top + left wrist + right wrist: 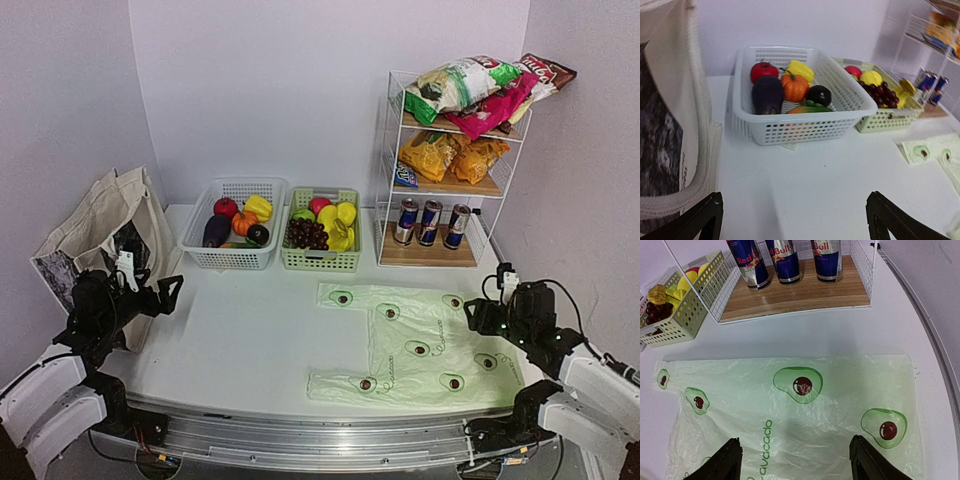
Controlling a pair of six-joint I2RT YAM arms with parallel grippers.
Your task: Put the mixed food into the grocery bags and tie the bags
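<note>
The left gripper [150, 282] is found fully spread and empty, held just beside the canvas tote [105, 215] at the left tabletop [260, 340] edge. The right gripper [796, 452] is held wide and empty above the flat avocado bag [420, 350], presumably to open it. Snack packets [465, 85], cans [430, 222] and grapes [306, 234] lie unpacked at the far side.

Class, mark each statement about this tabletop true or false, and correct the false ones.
1. The avocado-print plastic bag lies flat on the table. True.
2. Three drink cans stand on the wire rack, on its bottom shelf. True.
3. The grapes sit on the wire rack. False: they are in the green basket.
4. The left end effector grips the canvas tote. False: it is open and empty, beside the tote.
</note>
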